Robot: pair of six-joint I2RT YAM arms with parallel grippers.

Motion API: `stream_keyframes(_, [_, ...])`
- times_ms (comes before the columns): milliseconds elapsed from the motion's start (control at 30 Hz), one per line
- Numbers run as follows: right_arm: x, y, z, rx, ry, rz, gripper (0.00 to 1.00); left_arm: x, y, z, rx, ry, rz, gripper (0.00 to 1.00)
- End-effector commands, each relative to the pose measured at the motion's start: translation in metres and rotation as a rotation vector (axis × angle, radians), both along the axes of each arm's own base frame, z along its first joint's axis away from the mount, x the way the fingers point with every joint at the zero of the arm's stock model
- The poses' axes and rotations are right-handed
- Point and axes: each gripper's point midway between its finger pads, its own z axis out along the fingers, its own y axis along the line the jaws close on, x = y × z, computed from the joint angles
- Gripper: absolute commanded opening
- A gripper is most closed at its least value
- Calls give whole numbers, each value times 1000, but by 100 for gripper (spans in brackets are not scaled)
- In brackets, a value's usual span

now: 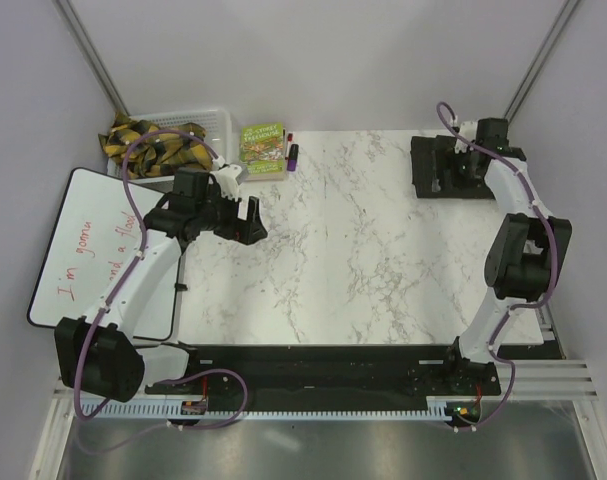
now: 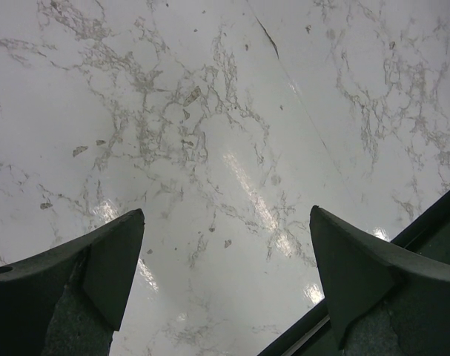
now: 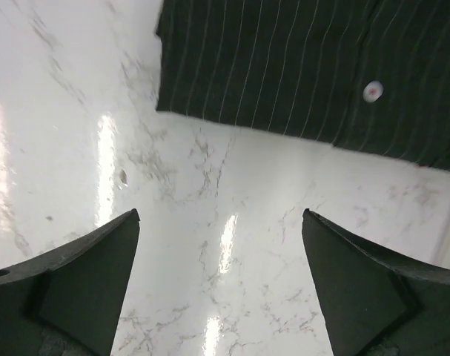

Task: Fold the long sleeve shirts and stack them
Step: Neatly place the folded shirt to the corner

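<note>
Folded shirt fills top of right wrist view, just beyond right gripper, fingers spread, empty. Left gripper released too, over marble table.

White arms, black joints, purple cables

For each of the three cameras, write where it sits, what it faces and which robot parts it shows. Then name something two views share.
Top external: above and behind the bases, looking down on the marble table; the left arm and right arm show whole.
Left wrist: on the left arm, facing bare marble; the open left gripper frames the bottom.
Right wrist: on the right arm, facing the folded shirt; the open right gripper shows.
Shared: top and right wrist both see the folded shirt.
</note>
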Motion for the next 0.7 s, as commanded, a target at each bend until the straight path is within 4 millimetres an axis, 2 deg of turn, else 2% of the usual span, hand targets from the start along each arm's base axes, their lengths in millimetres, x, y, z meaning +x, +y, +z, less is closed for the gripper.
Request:
stream_keyframes(0, [-6,-8,-55,-20,65,-60,98,6,5,23,21,-86,-8,99])
stream_keyframes(100, [-6,-12,-78,-34,98,-74,98,5,5,18,20,-72,-7,99])
stream_keyframes(300, [4,-18,-106,-38,110,-118,98,3,7,11,25,-54,-6,99])
stream_keyframes(500, [21,-29,-124,-82,100,-129,98,0,9,7,26,-44,-1,99])
stream_keyframes(667, [40,-28,-123,-70,67,-128,98,-4,11,1,30,-29,2,99])
